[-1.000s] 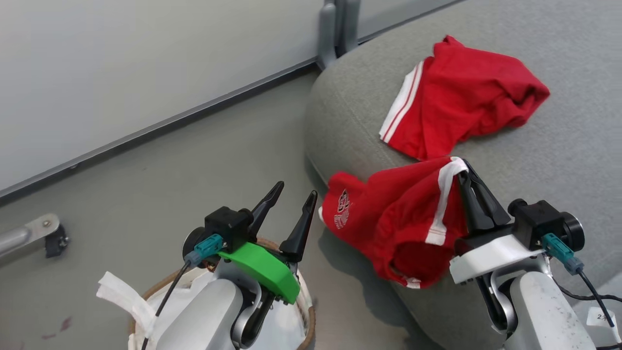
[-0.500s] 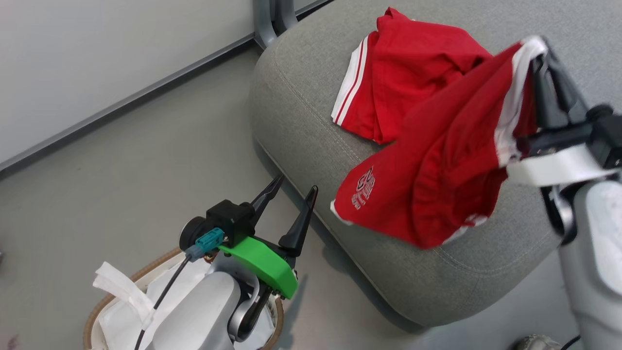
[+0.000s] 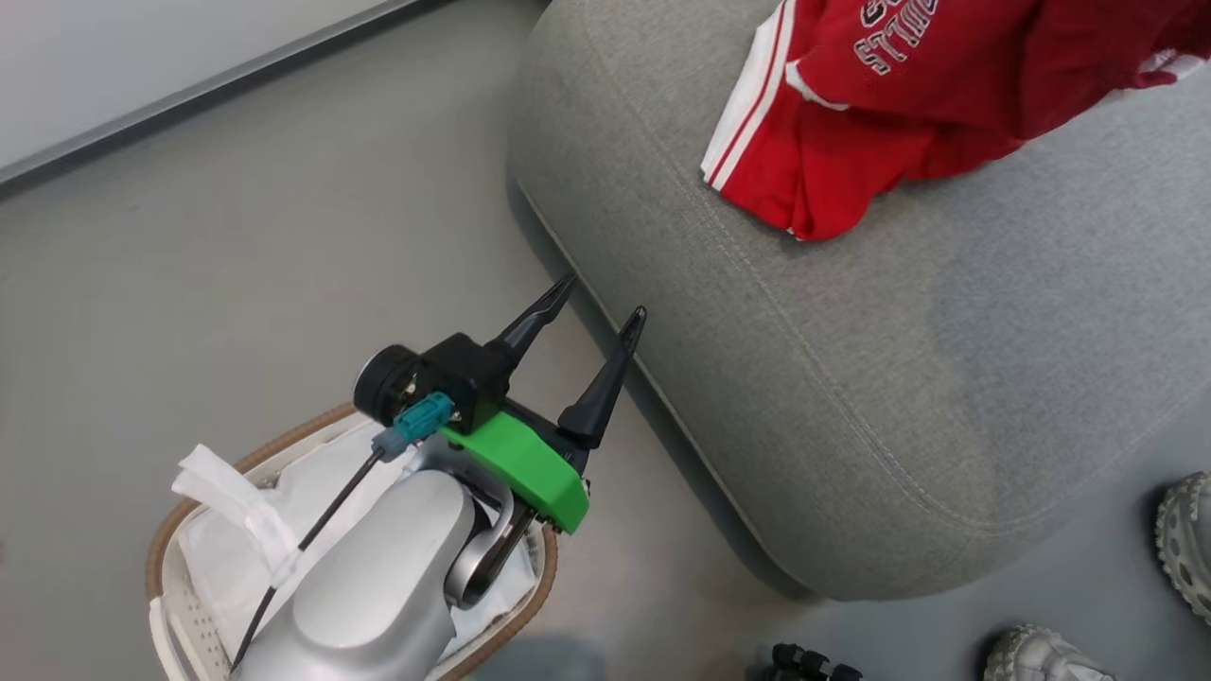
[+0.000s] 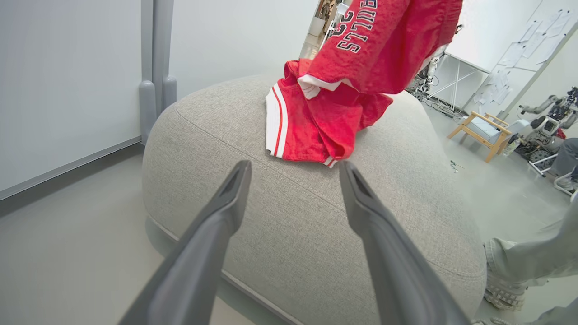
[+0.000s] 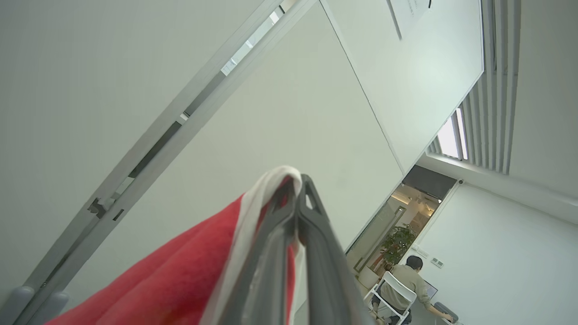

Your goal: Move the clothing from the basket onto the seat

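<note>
Red clothing (image 3: pixel 823 180), white trim & stripes, lettered piece (image 3: pixel 946 57) in right gripper (image 5: pixel 299 189)

In the upper middle of my left wrist view, the hanging red garment (image 4: pixel 388 45) carries white, dark-outlined lettering (image 4: pixel 356 34), upside down, that reads BULLS. Just left of it, near the frame's top, is part of a number (image 4: pixel 347 19) that looks like 23. The same lettering (image 3: pixel 894 38) sits at the top right of my head view, cut by the edge, so only ULLS comes through, while the sheets of paper (image 4: pixel 512 54) at the upper right of my left wrist view are too small to read.
</note>
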{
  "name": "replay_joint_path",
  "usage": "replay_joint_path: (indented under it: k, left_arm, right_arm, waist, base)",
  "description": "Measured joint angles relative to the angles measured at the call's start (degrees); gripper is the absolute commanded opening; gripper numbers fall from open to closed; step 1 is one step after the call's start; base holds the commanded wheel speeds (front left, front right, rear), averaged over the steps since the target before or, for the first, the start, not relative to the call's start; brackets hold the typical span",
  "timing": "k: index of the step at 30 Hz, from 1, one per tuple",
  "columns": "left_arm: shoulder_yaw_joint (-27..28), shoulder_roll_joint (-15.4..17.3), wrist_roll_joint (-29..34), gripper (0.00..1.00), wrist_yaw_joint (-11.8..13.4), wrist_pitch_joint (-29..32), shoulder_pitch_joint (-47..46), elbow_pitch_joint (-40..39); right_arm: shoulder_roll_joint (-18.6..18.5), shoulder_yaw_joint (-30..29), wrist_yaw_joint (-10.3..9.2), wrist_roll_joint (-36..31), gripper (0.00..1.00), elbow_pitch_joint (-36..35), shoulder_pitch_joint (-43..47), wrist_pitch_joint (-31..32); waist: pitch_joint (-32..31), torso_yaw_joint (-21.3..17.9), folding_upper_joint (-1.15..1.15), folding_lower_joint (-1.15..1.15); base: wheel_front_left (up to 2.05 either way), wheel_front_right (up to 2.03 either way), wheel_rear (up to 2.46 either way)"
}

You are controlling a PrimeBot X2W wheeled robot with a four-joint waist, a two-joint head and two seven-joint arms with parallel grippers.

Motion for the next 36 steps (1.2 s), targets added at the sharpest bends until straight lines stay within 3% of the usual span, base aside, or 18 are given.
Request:
replay_joint_path:
  k: [7,15,21,23,25,26,36]
  left_arm:
    - [-2.22,0.01,-0.03,1.00,0.00,0.00,-3.31,-1.43]
    - [-3.70,-0.09,0.01,1.00,0.01,0.00,-4.95,-1.86]
    - [-4.34,-0.60,-0.04,1.00,0.00,0.00,-4.90,-1.85]
    - [-4.56,-0.80,-0.09,1.00,0.00,0.01,-4.64,-1.88]
    - [-4.56,-0.91,-0.42,1.00,0.00,0.00,-3.97,-1.87]
    - [-4.55,-1.00,-0.51,1.00,0.01,0.00,-3.59,-1.87]
    - [-4.07,-2.74,-1.04,1.00,0.00,0.00,0.43,-1.80]
  right_arm:
    - [1.02,-2.56,0.00,-2.58,0.00,10.98,-1.02,0.01]
    - [7.83,-6.64,0.00,-5.43,0.00,20.26,10.63,0.01]
    - [9.96,-11.37,0.00,-6.20,0.00,21.94,17.34,0.01]
    - [10.34,-12.36,0.00,-6.28,0.18,21.69,19.09,0.01]
    - [11.00,-12.95,0.00,-6.32,0.65,21.04,21.39,0.01]
    - [11.31,-13.29,0.00,-6.22,1.00,20.79,22.25,0.01]
    - [13.84,-13.71,0.00,-2.91,1.00,14.12,30.91,0.01]
  waist:
    - [4.29,4.05,0.00,0.00]
    - [7.68,8.62,0.00,0.00]
    - [7.53,10.02,0.00,0.00]
    - [6.91,9.97,0.00,0.00]
    - [5.96,9.75,0.00,0.00]
    - [5.50,9.61,0.00,0.00]
    - [-1.71,8.03,0.00,0.00]
  base:
    - [0.00,0.00,0.00]
    - [0.00,0.00,0.00]
    - [0.00,0.00,0.00]
    - [0.00,0.00,0.00]
    - [0.00,0.00,0.00]
    - [0.00,0.00,0.00]
    - [0.00,0.00,0.00]
